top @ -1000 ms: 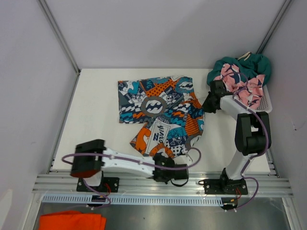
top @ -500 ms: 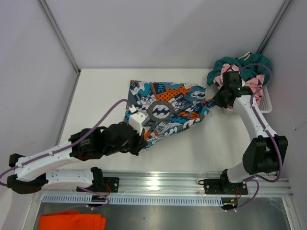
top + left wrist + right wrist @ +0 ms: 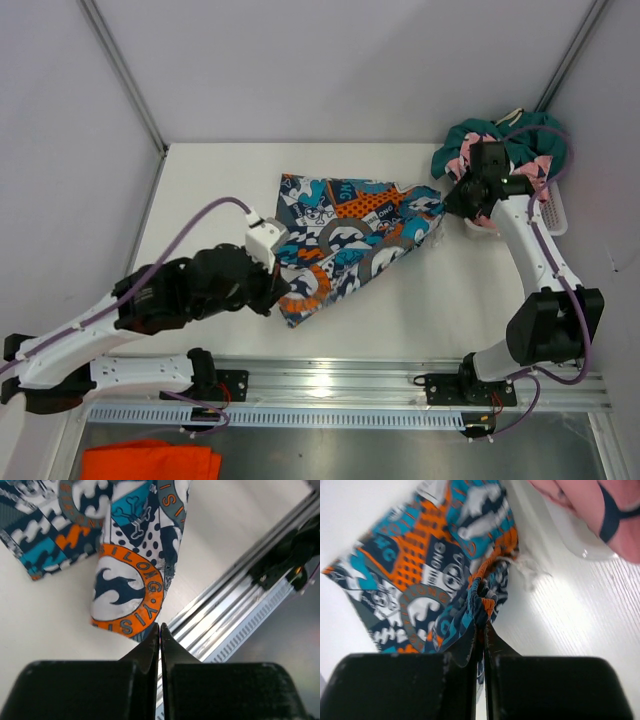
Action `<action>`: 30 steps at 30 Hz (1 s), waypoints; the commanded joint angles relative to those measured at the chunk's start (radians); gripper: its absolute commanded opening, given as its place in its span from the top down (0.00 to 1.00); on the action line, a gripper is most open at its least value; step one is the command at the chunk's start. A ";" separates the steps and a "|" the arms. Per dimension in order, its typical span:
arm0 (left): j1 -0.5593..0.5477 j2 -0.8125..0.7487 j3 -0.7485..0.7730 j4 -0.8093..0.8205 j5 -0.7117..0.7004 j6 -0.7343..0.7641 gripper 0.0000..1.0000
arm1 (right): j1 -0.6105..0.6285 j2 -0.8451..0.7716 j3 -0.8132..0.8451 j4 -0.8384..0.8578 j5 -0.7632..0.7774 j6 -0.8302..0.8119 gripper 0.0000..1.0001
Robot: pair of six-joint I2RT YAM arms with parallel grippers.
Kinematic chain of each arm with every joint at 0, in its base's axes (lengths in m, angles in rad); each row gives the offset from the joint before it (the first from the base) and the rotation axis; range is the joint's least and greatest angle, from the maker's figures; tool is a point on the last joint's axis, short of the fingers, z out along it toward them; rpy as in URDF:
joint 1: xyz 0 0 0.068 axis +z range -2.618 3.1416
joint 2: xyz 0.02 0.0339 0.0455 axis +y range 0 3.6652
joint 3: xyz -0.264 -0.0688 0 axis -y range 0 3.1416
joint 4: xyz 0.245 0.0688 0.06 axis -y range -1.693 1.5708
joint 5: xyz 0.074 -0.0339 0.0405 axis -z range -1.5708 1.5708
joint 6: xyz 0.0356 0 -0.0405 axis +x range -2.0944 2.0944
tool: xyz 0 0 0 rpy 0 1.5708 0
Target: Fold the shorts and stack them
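Observation:
The printed blue, orange and white shorts (image 3: 350, 235) hang from my right gripper, their left end loose. My left gripper (image 3: 282, 298) is shut and empty above their lower left corner; in the left wrist view the closed tips (image 3: 160, 626) show over the hem under an orange ring print (image 3: 125, 585). My right gripper (image 3: 447, 205) is shut on bunched waistband fabric (image 3: 482, 602) at the right end. The pink shark shorts (image 3: 500, 165) and teal shorts (image 3: 525, 130) lie heaped in the basket at the back right.
The white mesh basket (image 3: 555, 215) stands against the right wall, its rim (image 3: 560, 530) close beside my right gripper. An orange cloth (image 3: 150, 462) lies below the table's front rail (image 3: 330, 385). Walls close in the back and both sides.
A second ago the printed shorts lay spread flat and the left arm reached across the front to their lower edge. Now the right gripper holds them lifted, and the left gripper has moved up and leftward.

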State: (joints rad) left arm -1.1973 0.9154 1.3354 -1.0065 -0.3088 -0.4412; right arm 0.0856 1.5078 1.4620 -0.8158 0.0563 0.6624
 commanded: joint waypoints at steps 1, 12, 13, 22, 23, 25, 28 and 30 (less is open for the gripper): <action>0.002 -0.009 -0.137 0.069 0.115 0.035 1.00 | -0.006 -0.076 -0.116 -0.008 0.016 0.014 1.00; -0.083 -0.072 -0.406 0.259 0.179 -0.034 0.86 | -0.001 -0.377 -0.546 0.089 0.016 0.078 1.00; -0.137 -0.047 -0.404 0.261 0.157 -0.033 0.83 | 0.000 -0.380 -0.551 0.086 0.026 0.078 1.00; -0.337 0.295 -0.370 0.210 -0.070 -0.044 0.66 | 0.011 -0.299 -0.516 0.090 0.045 0.072 1.00; -0.338 0.331 -0.386 0.223 -0.075 -0.048 0.63 | 0.009 -0.296 -0.514 0.095 0.045 0.071 1.00; -0.337 0.344 -0.418 0.241 -0.073 -0.056 0.59 | 0.011 -0.294 -0.516 0.101 0.043 0.072 1.00; -0.315 0.355 -0.455 0.253 -0.073 -0.086 0.56 | 0.011 -0.284 -0.514 0.110 0.036 0.065 1.00; -0.295 0.368 -0.478 0.259 -0.082 -0.109 0.54 | 0.011 -0.281 -0.516 0.116 0.028 0.065 1.00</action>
State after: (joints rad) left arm -1.5185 1.2793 0.8764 -0.7704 -0.3435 -0.4988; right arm 0.0921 1.2209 0.9127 -0.7322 0.0822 0.7254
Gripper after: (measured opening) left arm 0.452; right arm 0.033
